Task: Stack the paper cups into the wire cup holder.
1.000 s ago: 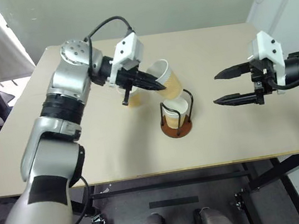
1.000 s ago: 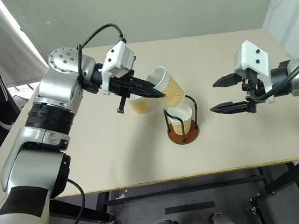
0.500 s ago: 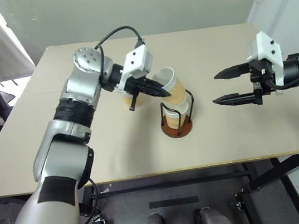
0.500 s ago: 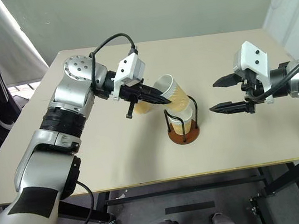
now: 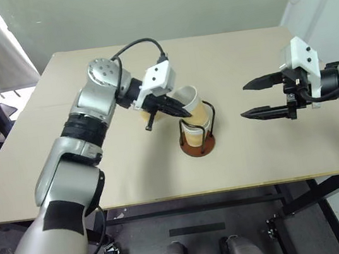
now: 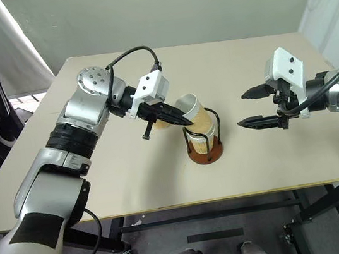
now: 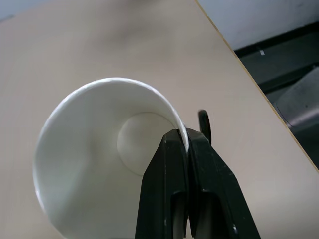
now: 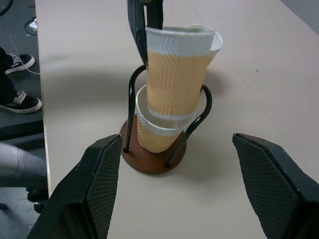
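From the head camera, at frame centre, I see the wire cup holder [image 5: 196,137] holding one paper cup, with my left gripper [image 5: 180,109] pinching a second cup's [image 5: 193,107] rim, its base nested inside. Right gripper [image 5: 250,99], right of centre, gapes empty. My left wrist view shows the smooth white interior [image 7: 94,149]. Right wrist view: ribbed tan walls, reddish disc base [image 8: 152,162].

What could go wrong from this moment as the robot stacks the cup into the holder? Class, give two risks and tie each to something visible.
1. The held cup sits tilted and only partly nested in the lower cup; pushed down at this slant it may jam or crumple.
2. The left gripper pinches only the rim, so sideways pressure could tip the wire cup holder, which stands free on the table.
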`<state>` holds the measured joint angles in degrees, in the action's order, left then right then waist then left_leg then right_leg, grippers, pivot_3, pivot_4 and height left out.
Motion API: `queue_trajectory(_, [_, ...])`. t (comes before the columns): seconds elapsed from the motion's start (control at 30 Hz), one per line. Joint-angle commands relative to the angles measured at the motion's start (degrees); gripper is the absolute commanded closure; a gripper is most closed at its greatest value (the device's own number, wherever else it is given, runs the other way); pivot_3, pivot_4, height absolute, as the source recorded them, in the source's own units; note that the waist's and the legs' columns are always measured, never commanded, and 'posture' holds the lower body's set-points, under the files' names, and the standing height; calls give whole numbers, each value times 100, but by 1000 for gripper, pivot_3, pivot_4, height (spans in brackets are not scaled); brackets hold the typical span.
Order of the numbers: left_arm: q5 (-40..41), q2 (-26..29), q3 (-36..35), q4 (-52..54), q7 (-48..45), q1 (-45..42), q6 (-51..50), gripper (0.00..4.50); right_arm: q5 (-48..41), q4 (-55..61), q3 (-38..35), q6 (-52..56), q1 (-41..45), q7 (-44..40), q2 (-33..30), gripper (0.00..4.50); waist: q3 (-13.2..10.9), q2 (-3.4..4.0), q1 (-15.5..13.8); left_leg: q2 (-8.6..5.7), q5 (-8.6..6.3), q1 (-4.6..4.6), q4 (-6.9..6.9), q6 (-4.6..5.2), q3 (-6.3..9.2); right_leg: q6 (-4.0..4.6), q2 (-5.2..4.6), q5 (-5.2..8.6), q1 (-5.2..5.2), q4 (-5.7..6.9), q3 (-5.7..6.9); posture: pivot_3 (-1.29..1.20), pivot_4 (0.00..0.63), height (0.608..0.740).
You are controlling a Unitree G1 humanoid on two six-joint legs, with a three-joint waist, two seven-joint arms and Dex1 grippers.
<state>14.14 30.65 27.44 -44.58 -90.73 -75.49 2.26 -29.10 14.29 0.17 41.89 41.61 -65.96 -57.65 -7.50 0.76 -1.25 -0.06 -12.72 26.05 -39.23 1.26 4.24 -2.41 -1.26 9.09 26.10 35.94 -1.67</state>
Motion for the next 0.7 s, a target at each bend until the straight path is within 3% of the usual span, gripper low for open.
queue_trajectory(0.03, [106,-4,38,-175,-177,-396,186,4490,-54,119,-224,-30,80,33,-70,921,0,0,0,0,0,0,0,0,0,0,0,0,0,0,0,0,150,740])
queue_trajectory(0.33, [-166,-226,533,-1124,-177,-1056,717,4490,-40,75,-198,-37,106,33,-68,921,0,0,-9,0,-2,1,-1,3,0,-2,0,0,-2,-3,0,0,150,740])
queue_trajectory(0.43, [-84,-328,536,-1269,-177,-1131,699,3904,-46,89,-205,-31,94,41,-67,921,0,0,-12,-1,-3,3,-1,5,0,-4,-1,2,-2,-4,-1,0,150,740])
queue_trajectory(0.7, [20,-471,453,-1366,-177,-1146,667,1112,-22,75,-191,-41,94,36,-81,921,0,0,-25,-2,-5,5,-4,7,-2,-14,-1,3,-3,-4,-2,0,150,740])
